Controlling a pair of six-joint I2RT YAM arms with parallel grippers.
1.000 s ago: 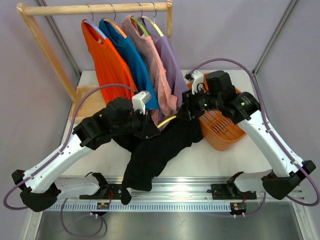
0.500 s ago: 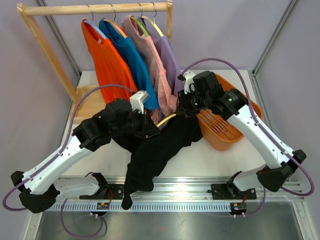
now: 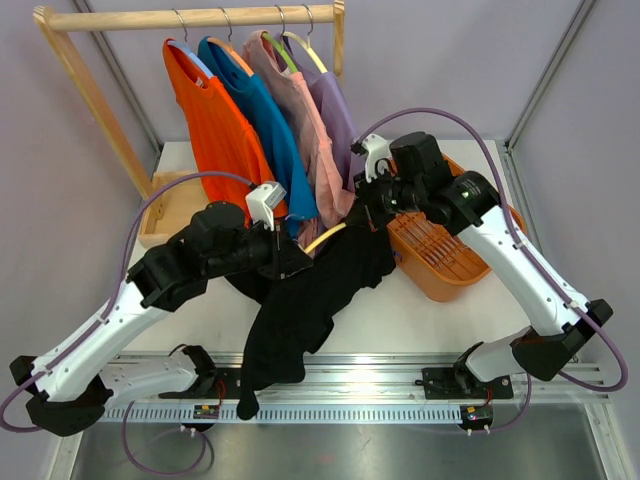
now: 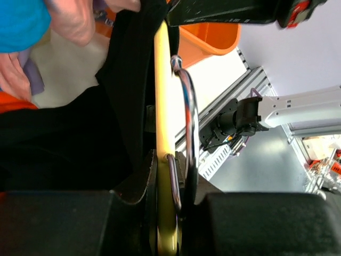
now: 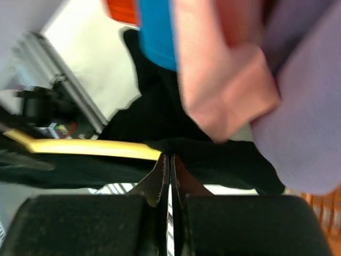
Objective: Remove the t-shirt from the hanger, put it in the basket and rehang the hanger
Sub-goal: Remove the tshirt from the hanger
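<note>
Rack (image 3: 190,17) shirts crowd R side: we risk snagging pink shirt (image 3: 300,120) if pull goes up/back. Tee (image 3: 310,300), black, draped on hanger (image 3: 325,238) low in front of rack; cloth may bind on hanger shoulder and drag it along. L claw (image 4: 171,200) clamped on hanger by hook (image 4: 186,106), could twist out. R claw (image 5: 169,162) pressed together on tee edge at hanger tip; bite looks thin, may slip.

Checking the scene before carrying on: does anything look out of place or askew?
The black t-shirt sits askew: it is off the rack on a yellow hanger lying sideways in the left gripper, with part of the hanger bare and its hem trailing over the table near edge.
</note>
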